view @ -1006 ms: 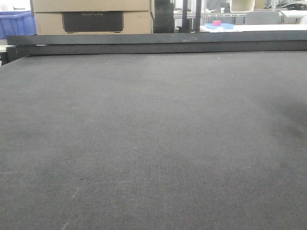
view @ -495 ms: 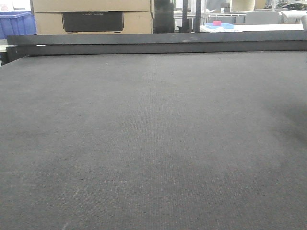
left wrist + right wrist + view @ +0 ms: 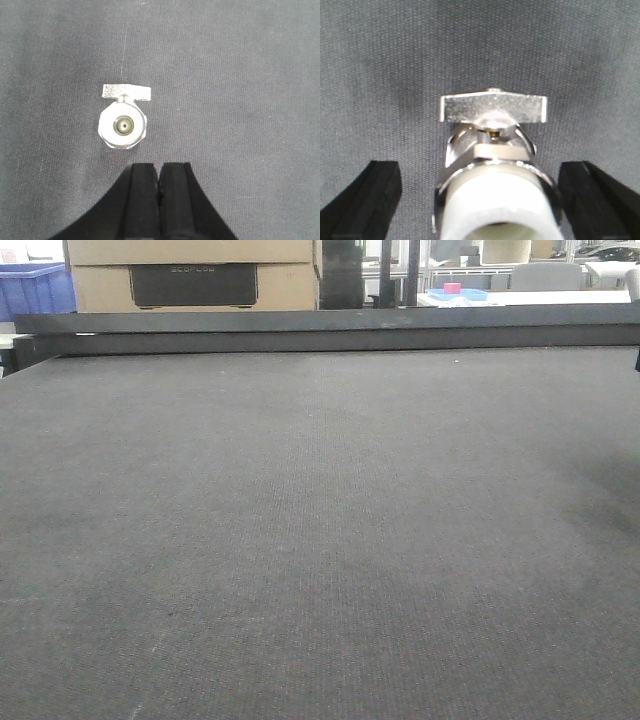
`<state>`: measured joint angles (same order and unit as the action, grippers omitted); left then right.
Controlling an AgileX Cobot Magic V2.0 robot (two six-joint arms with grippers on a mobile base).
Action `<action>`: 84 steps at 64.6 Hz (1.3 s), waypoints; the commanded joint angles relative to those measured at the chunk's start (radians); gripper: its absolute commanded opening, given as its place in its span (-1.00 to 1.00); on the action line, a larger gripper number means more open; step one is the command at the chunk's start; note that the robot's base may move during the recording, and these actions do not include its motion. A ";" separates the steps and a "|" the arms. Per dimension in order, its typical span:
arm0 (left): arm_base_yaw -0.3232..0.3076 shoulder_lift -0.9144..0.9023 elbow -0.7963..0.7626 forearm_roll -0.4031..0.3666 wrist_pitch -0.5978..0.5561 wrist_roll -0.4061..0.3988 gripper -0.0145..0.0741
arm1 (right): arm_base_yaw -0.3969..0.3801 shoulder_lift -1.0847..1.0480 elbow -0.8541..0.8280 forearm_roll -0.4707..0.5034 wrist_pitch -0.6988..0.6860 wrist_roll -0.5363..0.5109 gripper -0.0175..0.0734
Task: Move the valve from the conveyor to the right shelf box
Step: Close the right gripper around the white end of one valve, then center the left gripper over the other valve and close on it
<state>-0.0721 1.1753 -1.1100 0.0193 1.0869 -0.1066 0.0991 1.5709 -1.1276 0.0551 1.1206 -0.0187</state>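
Straddling shiny silver valve (image 3: 492,165) on dark grey woven conveyor (image 3: 395,65), right gripper (image 3: 480,200) released, left gripper (image 3: 160,175) clenched; risks off-centre squeeze, slip.

The only lettering I can pick out is faint grey print on the black panel (image 3: 193,285) of the cardboard box (image 3: 100,287) beyond the conveyor (image 3: 320,520). It looks like "ECOFLOW", though I can't read it with certainty.
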 commanded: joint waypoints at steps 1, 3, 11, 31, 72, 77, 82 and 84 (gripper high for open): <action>-0.004 -0.001 -0.008 -0.008 -0.002 0.000 -0.92 | -0.006 0.000 0.001 -0.005 -0.003 -0.008 0.29; -0.004 -0.001 -0.008 -0.008 -0.002 0.000 -0.92 | -0.006 0.000 0.001 -0.005 -0.003 -0.008 0.15; -0.004 -0.001 -0.008 -0.008 -0.002 0.000 -0.92 | -0.006 0.000 0.001 -0.005 -0.003 -0.008 -0.51; -0.001 -0.001 -0.008 -0.007 0.002 0.000 -0.92 | -0.006 0.000 0.001 -0.005 -0.007 -0.008 -0.98; 0.189 0.120 -0.081 -0.070 0.129 0.214 -0.91 | -0.006 0.000 0.001 -0.001 -0.010 -0.008 -0.98; 0.189 0.158 -0.081 -0.070 0.124 0.238 -0.81 | -0.006 0.000 0.001 0.001 -0.011 -0.008 -0.98; 0.187 0.187 -0.081 -0.079 0.100 0.238 -0.52 | -0.006 0.000 0.001 0.001 -0.011 -0.008 -0.98; 0.187 0.196 -0.081 -0.089 0.081 0.238 -0.35 | -0.006 0.000 0.001 0.001 -0.011 -0.008 -0.98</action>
<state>0.1166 1.3553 -1.1848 -0.0483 1.2080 0.1218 0.0970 1.5709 -1.1276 0.0544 1.1181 -0.0187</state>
